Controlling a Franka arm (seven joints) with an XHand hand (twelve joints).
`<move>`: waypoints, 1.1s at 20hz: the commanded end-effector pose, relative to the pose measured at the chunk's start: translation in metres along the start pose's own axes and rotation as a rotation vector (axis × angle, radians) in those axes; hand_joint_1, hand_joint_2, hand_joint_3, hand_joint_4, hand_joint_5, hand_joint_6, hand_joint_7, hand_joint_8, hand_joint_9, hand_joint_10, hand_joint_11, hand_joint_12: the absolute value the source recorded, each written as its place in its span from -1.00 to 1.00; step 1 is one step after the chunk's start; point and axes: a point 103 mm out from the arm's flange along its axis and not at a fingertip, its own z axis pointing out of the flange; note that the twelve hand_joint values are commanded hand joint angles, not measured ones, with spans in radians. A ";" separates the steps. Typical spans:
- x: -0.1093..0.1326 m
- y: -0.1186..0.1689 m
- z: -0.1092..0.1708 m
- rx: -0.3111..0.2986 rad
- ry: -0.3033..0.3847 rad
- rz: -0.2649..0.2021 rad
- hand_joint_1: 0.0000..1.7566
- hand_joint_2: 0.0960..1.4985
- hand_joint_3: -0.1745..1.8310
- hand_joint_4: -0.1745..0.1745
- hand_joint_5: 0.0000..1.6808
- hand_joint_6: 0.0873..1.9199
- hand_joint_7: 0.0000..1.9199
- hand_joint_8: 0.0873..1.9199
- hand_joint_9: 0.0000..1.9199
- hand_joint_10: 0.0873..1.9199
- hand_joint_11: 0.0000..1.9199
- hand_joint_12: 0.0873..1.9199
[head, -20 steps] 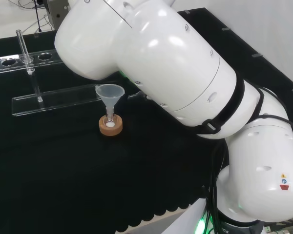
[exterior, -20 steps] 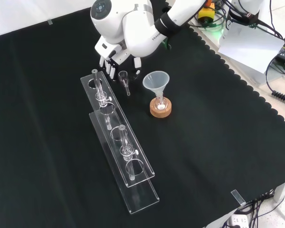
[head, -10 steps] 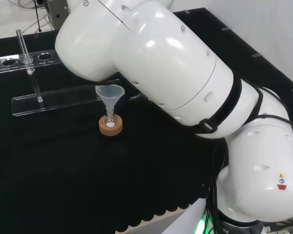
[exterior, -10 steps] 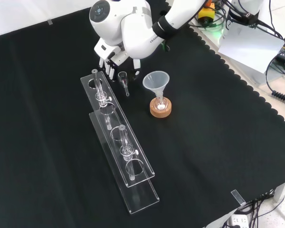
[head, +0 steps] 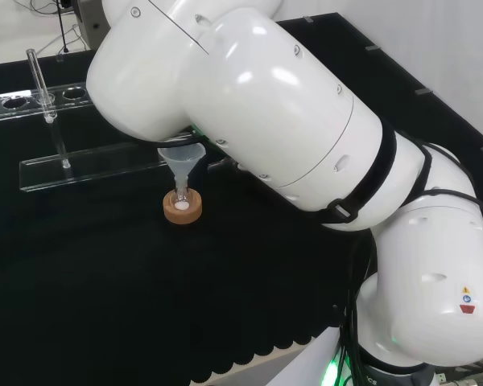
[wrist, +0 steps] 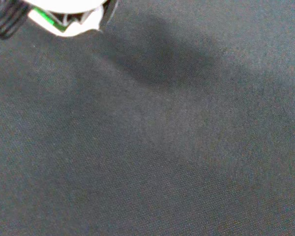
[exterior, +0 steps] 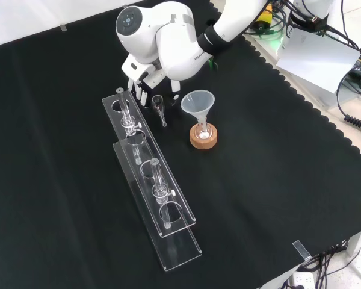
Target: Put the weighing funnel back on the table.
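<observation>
Black cloth [exterior: 277,180] covers the bench; its edge is scalloped along the front view's right. Funnel [exterior: 197,102] stands mouth up mid-cloth, stem in a small flask [exterior: 203,129] on a cork ring [exterior: 203,142]. The head view shows a white patch at the flask bottom. Left of it in the front view, two long clear rack strips run diagonally, parallel and overlapping: holed strip [exterior: 145,155], plain strip [exterior: 180,247]. Upright glass tubes stand in the holed strip, far tube [exterior: 125,111] and near tube [exterior: 157,178]. Off the cloth at the front view's top right: white sheet [exterior: 316,54], cables [exterior: 355,123]. Small clear tab [exterior: 300,250] sits at the cloth's near-right edge.
</observation>
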 end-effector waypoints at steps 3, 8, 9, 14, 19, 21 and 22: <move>0.001 0.002 0.004 0.016 -0.005 0.016 0.26 -0.28 0.02 1.00 0.40 -0.08 -0.01 -0.39 0.24 -0.77 -0.14 0.06; -0.006 0.001 0.009 0.009 0.021 0.008 0.26 -0.28 0.02 1.00 0.40 -0.08 -0.01 -0.39 0.24 -0.77 -0.14 0.06; -0.009 0.001 0.011 0.011 0.022 0.007 0.26 -0.28 0.02 1.00 0.40 -0.08 -0.01 -0.39 0.24 -0.77 -0.14 0.06; -0.001 0.003 0.009 0.018 0.009 0.006 0.26 -0.28 0.02 1.00 0.40 -0.07 -0.01 -0.39 0.24 -0.77 -0.13 0.05; -0.002 0.003 0.011 0.022 0.007 0.006 0.26 -0.28 0.02 1.00 0.40 -0.07 -0.01 -0.38 0.24 -0.77 -0.13 0.05; 0.001 0.004 0.010 0.025 0.005 0.023 0.26 -0.28 0.02 1.00 0.40 -0.07 -0.01 -0.38 0.24 -0.77 -0.13 0.05; 0.002 0.004 0.010 0.027 0.007 0.028 0.26 -0.28 0.02 1.00 0.40 -0.07 -0.01 -0.38 0.24 -0.77 -0.13 0.05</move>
